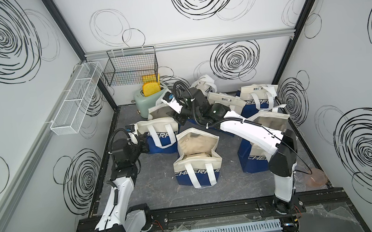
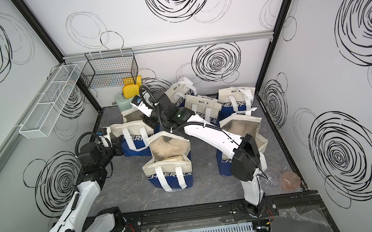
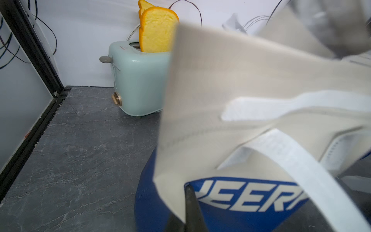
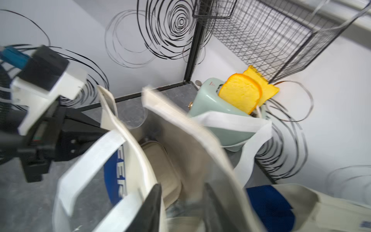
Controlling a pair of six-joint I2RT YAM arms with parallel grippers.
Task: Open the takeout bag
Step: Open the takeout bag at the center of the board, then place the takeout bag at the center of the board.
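Note:
The takeout bag [image 1: 160, 133] stands at the back left of the mat, beige on top and blue below, with white handles. It shows in both top views, and its blue side [image 2: 136, 148] faces the left arm. My left gripper [image 3: 187, 193] is shut on the beige corner of its near flap, just above the blue lettering. My right gripper [image 4: 182, 200] hovers over the bag's mouth with its jaws apart and nothing clamped; the far flap [image 4: 180, 128] runs blurred beside one finger. A beige container [image 4: 160, 160] lies inside. In a top view the right gripper [image 1: 180, 120] sits over the bag's far side.
A mint toaster [image 1: 146, 100] with two yellow bread slices stands just behind the bag. Above it hang a black wire basket [image 1: 130, 67] and a white mesh shelf [image 1: 76, 100]. Several more bags crowd the mat, one open in the middle [image 1: 197, 158]. Plastic cups [image 2: 290, 179] lie front right.

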